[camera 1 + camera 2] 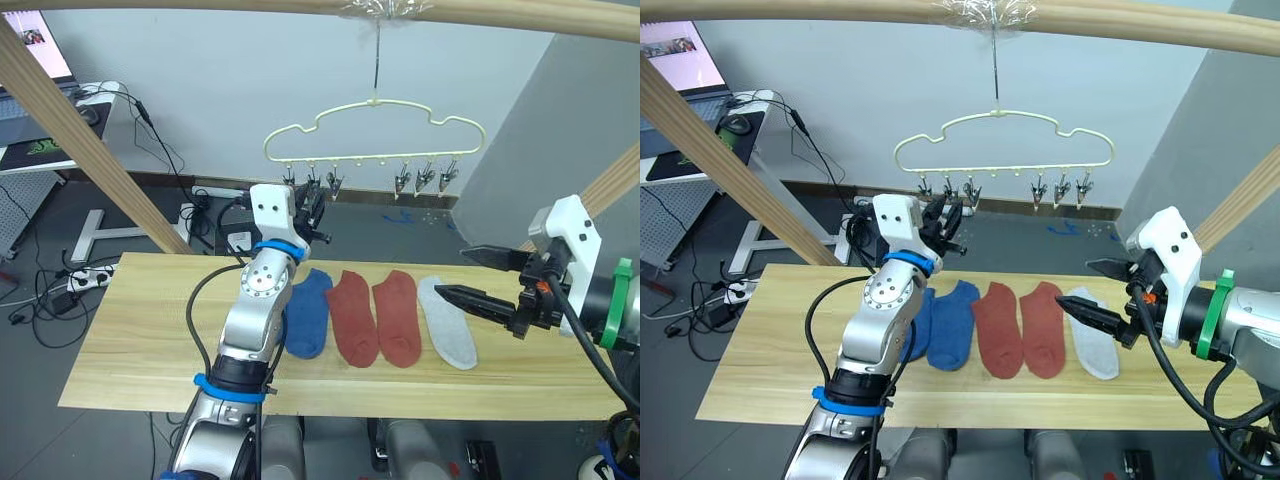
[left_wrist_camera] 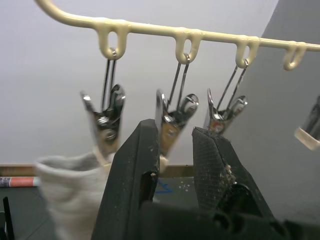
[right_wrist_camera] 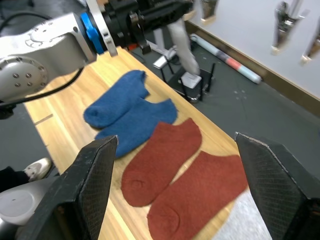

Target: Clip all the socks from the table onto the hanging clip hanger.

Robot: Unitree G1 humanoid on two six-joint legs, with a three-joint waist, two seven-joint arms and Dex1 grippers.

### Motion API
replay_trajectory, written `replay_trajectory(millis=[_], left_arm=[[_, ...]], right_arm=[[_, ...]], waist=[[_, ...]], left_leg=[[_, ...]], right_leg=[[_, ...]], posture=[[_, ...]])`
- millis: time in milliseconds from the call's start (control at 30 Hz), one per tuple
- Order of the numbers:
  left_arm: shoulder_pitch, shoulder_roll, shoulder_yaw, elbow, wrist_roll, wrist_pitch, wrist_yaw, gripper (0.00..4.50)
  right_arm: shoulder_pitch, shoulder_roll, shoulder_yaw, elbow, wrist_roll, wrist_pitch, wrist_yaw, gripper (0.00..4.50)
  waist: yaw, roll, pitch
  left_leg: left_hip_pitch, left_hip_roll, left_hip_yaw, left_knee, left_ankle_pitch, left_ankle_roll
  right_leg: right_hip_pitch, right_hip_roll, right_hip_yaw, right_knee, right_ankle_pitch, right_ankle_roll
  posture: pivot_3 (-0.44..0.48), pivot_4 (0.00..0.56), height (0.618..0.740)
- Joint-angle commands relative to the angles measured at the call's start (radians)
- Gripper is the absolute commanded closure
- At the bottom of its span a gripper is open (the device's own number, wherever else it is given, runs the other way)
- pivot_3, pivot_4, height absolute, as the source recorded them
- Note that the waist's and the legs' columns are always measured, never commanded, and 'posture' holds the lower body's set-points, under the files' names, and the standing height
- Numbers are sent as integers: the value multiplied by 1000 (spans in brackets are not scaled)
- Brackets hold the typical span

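Note:
The pale-yellow clip hanger (image 1: 370, 158) hangs from the top pole over the table's far edge. One light grey sock (image 2: 75, 195) dangles from its end clip (image 2: 107, 120). My left gripper (image 2: 175, 130) is raised right at the neighbouring clip (image 2: 172, 120), open, with that clip just beyond the gap between its fingers. Five socks lie in a row on the table (image 1: 130, 330): two blue socks (image 1: 955, 320), two rust-red socks (image 1: 355, 315) and one grey sock (image 1: 447, 320). Just above that grey sock my right gripper (image 1: 452, 273) hovers open and empty.
Slanted wooden frame poles (image 1: 80, 140) stand at left and right, with a crossbar (image 1: 300, 8) overhead. A desk with a screen (image 1: 40, 90) and cables on the floor (image 1: 60, 290) lie behind the table at left. More metal clips (image 1: 425, 178) hang on the hanger's right half.

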Motion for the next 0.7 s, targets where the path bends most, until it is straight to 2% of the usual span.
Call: replay_trajectory(millis=[33,300,400,500,700], left_arm=[[-36,-15,20,17,0,-31,7,3162],[-72,-41,58,64,-37,-32,-9,3162],[-79,-40,65,72,-31,-37,-3,2609],[-83,-39,68,72,-29,-40,-2,1808],[-97,-38,76,76,-28,-32,-2,1808]], right_arm=[[31,-40,-34,-8,91,-68,-78,576],[164,-177,2,19,298,-272,-280,576],[212,-234,21,26,357,-347,-336,576],[254,-288,39,29,399,-417,-376,576],[310,-364,61,34,438,-515,-415,576]], waist=[[-4,0,0],[-21,0,0],[-24,0,0],[-25,0,0],[-24,0,0]], left_leg=[[0,0,0,0,0,0],[0,0,0,1,0,0],[0,0,1,1,0,0],[0,0,1,2,0,0],[0,0,1,4,0,0]], right_leg=[[0,0,0,0,0,0],[0,0,1,0,0,0],[0,0,1,1,0,0],[0,0,1,2,0,1],[0,0,1,2,0,1]], posture=[[-80,232,740],[-94,232,740],[-94,237,740],[-92,240,740],[-91,242,740]])
